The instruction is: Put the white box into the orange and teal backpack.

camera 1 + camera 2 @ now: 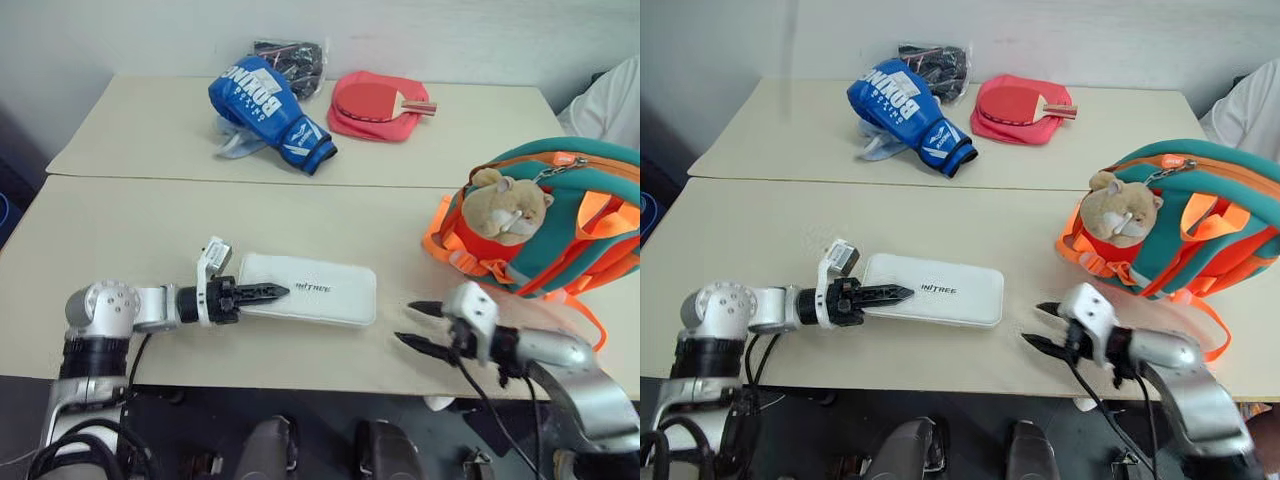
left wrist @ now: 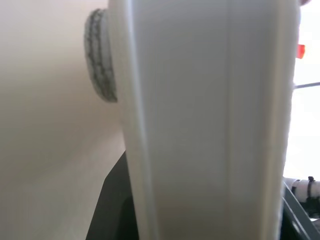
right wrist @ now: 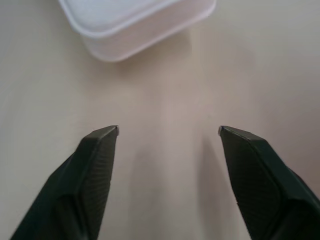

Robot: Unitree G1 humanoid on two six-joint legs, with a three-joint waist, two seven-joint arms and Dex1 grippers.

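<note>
The left gripper [image 1: 268, 293] is clamped on the near-left end of the white box [image 1: 315, 290], lettered "UNITREE", held just above the table [image 1: 130, 240]. The blue boxing glove [image 1: 265, 110] behind reads "BOXING". The right gripper [image 3: 167, 132] hangs spread wide and empty beside the box. The backpack [image 1: 560, 215], a plush bear [image 1: 505, 205] on its front, sits rightmost.

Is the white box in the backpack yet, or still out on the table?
Out. The white box is held just above the table, apart from the backpack, with the left gripper at its end.
</note>
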